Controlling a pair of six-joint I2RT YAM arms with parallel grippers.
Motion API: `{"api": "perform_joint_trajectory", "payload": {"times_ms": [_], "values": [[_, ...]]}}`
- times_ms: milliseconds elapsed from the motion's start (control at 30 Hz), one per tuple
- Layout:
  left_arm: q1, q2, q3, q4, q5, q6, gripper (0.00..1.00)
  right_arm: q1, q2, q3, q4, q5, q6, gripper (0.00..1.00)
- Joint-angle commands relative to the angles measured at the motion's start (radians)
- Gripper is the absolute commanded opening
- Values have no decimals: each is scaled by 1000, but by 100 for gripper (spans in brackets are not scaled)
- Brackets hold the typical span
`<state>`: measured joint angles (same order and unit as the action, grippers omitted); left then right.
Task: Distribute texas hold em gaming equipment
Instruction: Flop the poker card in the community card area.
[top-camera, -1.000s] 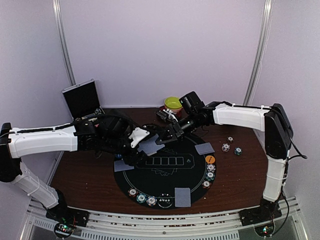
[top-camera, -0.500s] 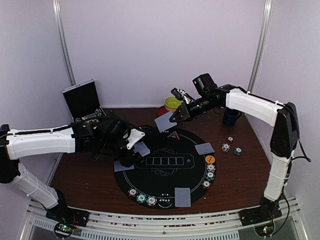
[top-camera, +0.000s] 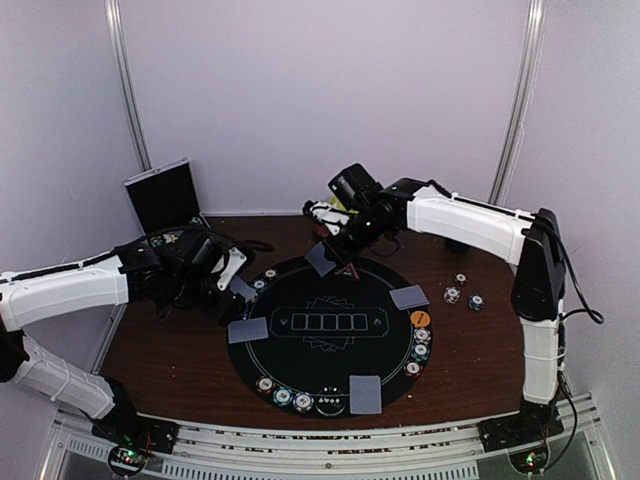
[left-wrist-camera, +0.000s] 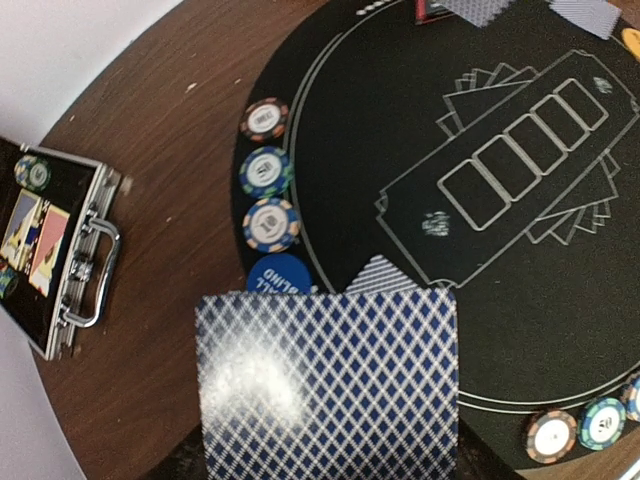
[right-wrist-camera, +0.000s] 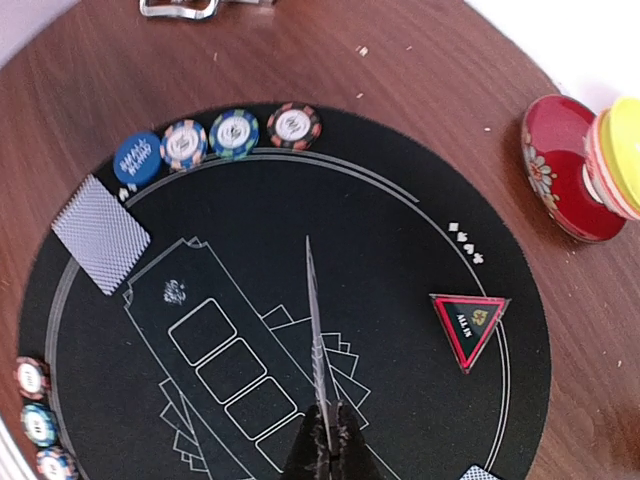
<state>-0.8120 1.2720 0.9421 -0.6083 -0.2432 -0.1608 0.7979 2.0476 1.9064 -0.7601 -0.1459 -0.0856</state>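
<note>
The round mat (right-wrist-camera: 400, 250) is black with white outlines, on a dark brown wood-grain table (right-wrist-camera: 120, 60). The cards (left-wrist-camera: 330, 385) carry a blue-and-white diamond lattice on their backs. Chips (left-wrist-camera: 271, 224) at the mat's left edge have white centres and striped rims: red, green-blue, orange-blue; beside them is a blue disc (left-wrist-camera: 279, 275) with white lettering. The far saucer (right-wrist-camera: 556, 180) is red with a floral print, its bowl (right-wrist-camera: 625, 155) yellow-green
</note>
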Motion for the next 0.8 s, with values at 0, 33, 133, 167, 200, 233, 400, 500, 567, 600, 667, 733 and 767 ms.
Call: {"api": "perform_joint_trajectory", "payload": {"times_ms": [0,33,133,167,200,233,400,500,567,600,667,733,767], "values": [[74,-31,-18,-2,-24,-29,62,92,43,48,-2,243,-80,0],[87,-30,-17,0,-19,-27,62,110,54,53,0,271,-93,0],[122,-26,-29,13,-14,-24,63,164,90,66,5,364,-136,0],[132,-24,-34,19,-14,-23,63,178,102,69,9,391,-146,0],[143,-24,-38,24,-12,-24,63,191,115,71,13,413,-154,0],[154,-25,-42,28,-10,-23,63,200,125,73,19,430,-164,0],[209,-36,-49,49,4,-22,63,233,162,74,67,505,-228,0],[227,-44,-58,60,7,-21,63,253,180,75,92,534,-265,0],[237,-46,-64,64,8,-23,63,269,198,79,105,558,-285,0],[241,-48,-66,67,11,-23,62,277,207,80,111,571,-296,0],[249,-55,-71,70,14,-26,63,293,225,82,128,603,-319,0],[255,-59,-74,73,15,-26,62,308,246,87,140,630,-344,0],[257,-63,-77,75,19,-26,63,317,257,92,143,643,-352,0]]}}
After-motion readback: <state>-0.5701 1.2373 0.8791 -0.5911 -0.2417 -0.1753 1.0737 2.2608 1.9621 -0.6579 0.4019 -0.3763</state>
